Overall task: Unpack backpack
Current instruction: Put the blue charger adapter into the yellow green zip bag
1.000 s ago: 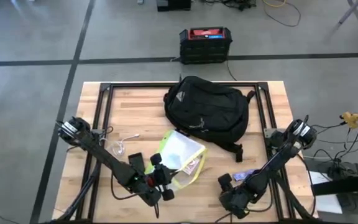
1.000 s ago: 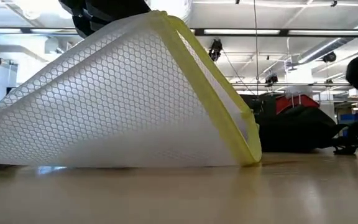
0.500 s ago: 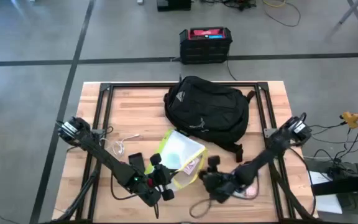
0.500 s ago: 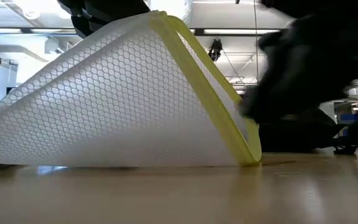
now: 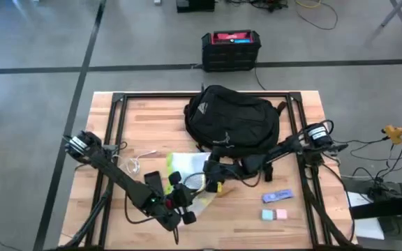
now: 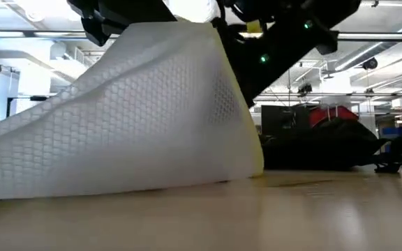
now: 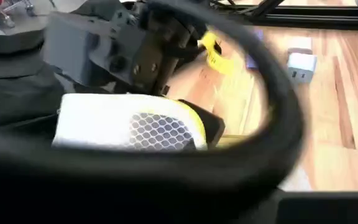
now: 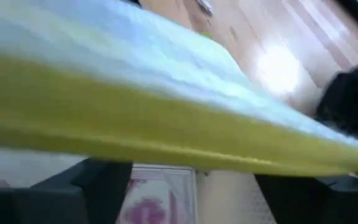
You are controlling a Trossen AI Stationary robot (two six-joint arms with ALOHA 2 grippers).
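One backpack [image 5: 232, 122], black and rounded, lying at the far middle of the worktop [image 5: 152, 118], pale logo toward the far-left end, straps trailing at the near-right. No opening visible from above, so cannot tell whether zipped or what is left inside.

Just near of it, a white mesh pouch [image 5: 189, 166] with a yellow edge, one end lifted off the wood, the other resting on it. Left claw [image 5: 183, 197] at the pouch's near side, apparently clamped on the raised part. Seen from table height, hangs from dark fingers at its top. Right claw [image 5: 211, 171] reached across from the right side of the worktop, right at the yellow edge. Fingers wide, one at each side in its own wrist view, the yellow band close above them and not yet pinched as far as can be seen.

Farther out: a small purple packet [image 5: 278, 196] and a green and pink pair of small blocks [image 5: 273, 215] on the near-right wood, a white cable [image 5: 142, 155] to the left, a black box with a red top [image 5: 231, 49] on the floor beyond.

Step in hand, by judgement: handling a pouch already out of the bag, probably a two-claw hold to open or empty it. Next move calls for closing squarely on the yellow edge, keeping the left grip firm, then pulling gently apart without dragging the pouch into the backpack.
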